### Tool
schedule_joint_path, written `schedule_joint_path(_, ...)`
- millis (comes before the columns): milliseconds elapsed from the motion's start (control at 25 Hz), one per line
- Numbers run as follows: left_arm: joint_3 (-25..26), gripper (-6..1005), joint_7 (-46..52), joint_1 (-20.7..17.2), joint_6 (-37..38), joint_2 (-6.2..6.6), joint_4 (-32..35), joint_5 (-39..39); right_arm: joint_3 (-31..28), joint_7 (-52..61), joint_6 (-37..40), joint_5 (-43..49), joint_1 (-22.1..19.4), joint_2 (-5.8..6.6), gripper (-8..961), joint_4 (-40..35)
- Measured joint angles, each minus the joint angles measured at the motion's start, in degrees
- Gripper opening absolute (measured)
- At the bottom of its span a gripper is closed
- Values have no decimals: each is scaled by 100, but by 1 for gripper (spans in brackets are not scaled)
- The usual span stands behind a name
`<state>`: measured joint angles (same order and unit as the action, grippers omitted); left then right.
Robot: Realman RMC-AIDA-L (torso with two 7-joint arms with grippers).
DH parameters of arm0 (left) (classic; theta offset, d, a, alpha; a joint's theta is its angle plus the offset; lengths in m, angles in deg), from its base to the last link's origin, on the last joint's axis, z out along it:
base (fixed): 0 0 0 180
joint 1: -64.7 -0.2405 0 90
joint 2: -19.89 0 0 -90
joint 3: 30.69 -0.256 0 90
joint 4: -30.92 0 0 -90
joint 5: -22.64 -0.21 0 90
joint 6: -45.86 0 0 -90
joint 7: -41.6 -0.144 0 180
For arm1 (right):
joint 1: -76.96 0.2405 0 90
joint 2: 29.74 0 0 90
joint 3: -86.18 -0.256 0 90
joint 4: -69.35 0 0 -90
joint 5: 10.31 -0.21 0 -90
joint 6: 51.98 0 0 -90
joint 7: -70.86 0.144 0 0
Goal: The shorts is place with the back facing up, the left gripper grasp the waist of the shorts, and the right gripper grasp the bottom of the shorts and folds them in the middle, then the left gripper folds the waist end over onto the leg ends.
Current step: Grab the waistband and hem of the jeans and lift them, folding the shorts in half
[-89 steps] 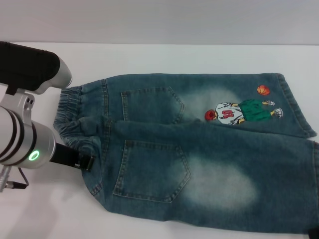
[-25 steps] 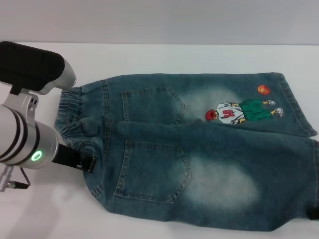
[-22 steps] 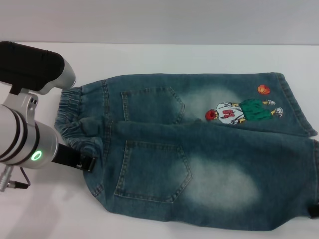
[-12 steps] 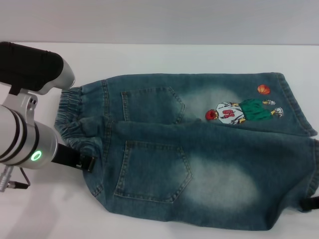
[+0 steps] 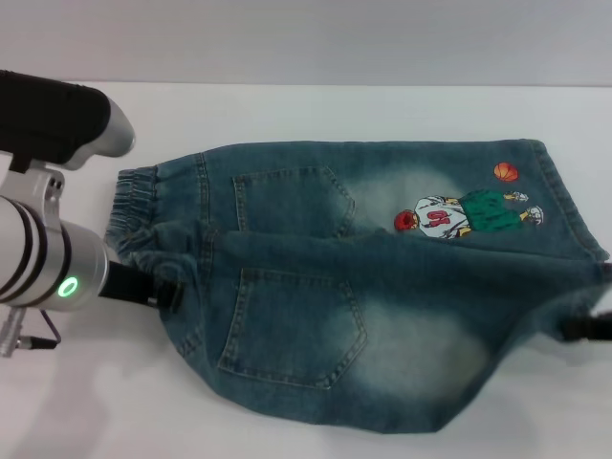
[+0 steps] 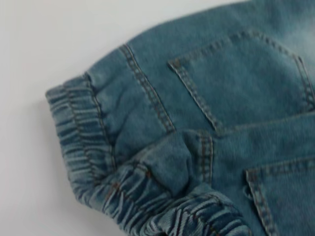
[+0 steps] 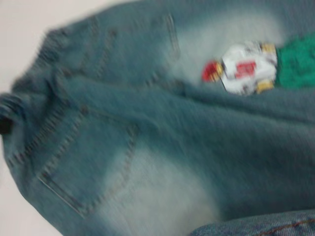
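The lengthwise fold looks to be just getting under way: the denim shorts [image 5: 382, 287] lie spread across the middle and right of the white table [image 5: 316, 110] in the head view, back pockets up, elastic waistband toward the left of the frame and leg hems toward the right. The left gripper [image 5: 164, 296] sits at the left-centre, its dark tip tucked against the nearer corner of the waistband, where the cloth is bunched up; it seems to be pinching the fabric there, though I can't actually see whether the fingers are closed. The right gripper [image 5: 585, 328] only pokes in at the right edge as a dark bar touching the nearer leg hem, and I can't tell its grip either. The nearer edge of the shorts curves in and looks slightly raised at both ends, which suggests the near half is being taken up. What comes next, I'd say, is both ends rising together and travelling toward the top of the frame, level with each other so the near half lands squarely over the far half. The shorts are faded blue denim with pale patches, orange stitching on two pockets, and a printed basketball player [image 5: 466, 216] on the far leg at the upper right.
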<state>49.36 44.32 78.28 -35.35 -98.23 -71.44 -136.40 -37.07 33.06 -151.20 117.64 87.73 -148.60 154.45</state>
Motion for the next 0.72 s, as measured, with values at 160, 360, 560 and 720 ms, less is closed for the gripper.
schedule_joint_path(160, 44, 190, 0, -63, 273, 6, -9, -2, -7, -144, 210, -257, -62, 3, 17, 133)
schedule_joint_path(360, 161, 191, -33, -208, 636, 14, -45, -11, -9, -411, 568, -433, -214, -11, 17, 376)
schedule_joint_path(560, 280, 191, -55, -411, 1100, 18, -56, -1, -81, -828, 1109, -961, -435, -13, 17, 535)
schedule_joint_path(720, 313, 191, -60, -529, 1432, 18, -103, 1, -168, -1145, 1506, -1406, -550, -22, 17, 492)
